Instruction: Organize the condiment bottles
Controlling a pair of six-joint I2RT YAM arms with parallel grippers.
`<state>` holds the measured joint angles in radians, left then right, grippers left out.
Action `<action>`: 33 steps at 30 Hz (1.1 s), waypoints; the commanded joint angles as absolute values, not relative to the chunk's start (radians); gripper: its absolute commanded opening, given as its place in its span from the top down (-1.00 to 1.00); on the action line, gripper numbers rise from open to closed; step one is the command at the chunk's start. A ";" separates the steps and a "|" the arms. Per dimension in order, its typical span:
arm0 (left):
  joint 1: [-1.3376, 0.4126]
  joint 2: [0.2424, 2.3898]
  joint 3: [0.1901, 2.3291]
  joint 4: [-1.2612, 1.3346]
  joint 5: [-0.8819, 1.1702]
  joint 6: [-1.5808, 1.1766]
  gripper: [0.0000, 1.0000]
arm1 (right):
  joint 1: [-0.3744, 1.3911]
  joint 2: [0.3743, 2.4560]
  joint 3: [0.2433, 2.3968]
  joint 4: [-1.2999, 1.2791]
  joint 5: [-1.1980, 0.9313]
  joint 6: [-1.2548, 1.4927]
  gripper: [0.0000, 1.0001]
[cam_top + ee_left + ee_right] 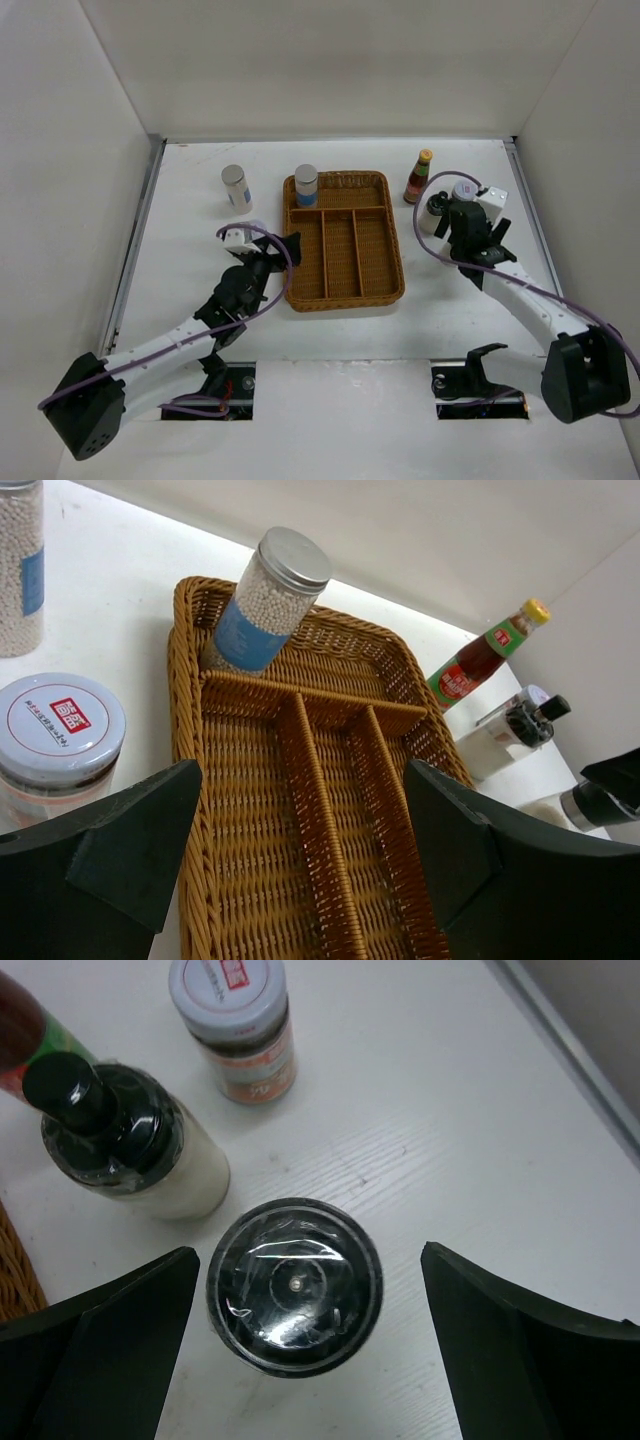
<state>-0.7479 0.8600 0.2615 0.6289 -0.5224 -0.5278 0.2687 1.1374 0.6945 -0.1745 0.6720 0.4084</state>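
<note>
My right gripper is open, its jaws on either side of a black-lidded bottle seen from above, not touching it. Beside it stand a black-capped bottle, a grey-lidded shaker and the dark-red sauce bottle. My left gripper is open and empty over the wicker tray. A silver-capped jar stands at the left end of the tray's far compartment. Another silver-capped jar stands on the table left of the tray. A grey-lidded shaker stands by my left finger.
The tray lies mid-table with its three long compartments holding nothing. White walls enclose the table, and a metal rail runs along the right edge near the bottles. The right gripper hovers right of the tray.
</note>
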 commanded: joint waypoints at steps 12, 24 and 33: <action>-0.740 0.893 0.258 0.707 -0.512 -0.538 -0.65 | 0.306 1.172 0.715 -0.040 0.767 0.388 -0.24; -0.691 0.868 0.233 0.707 -0.584 -0.541 -0.65 | 0.581 1.288 1.035 0.096 0.640 0.267 -0.15; -0.605 0.870 0.202 0.699 -0.604 -0.557 -0.65 | 0.614 1.751 1.477 0.184 0.466 0.212 -0.15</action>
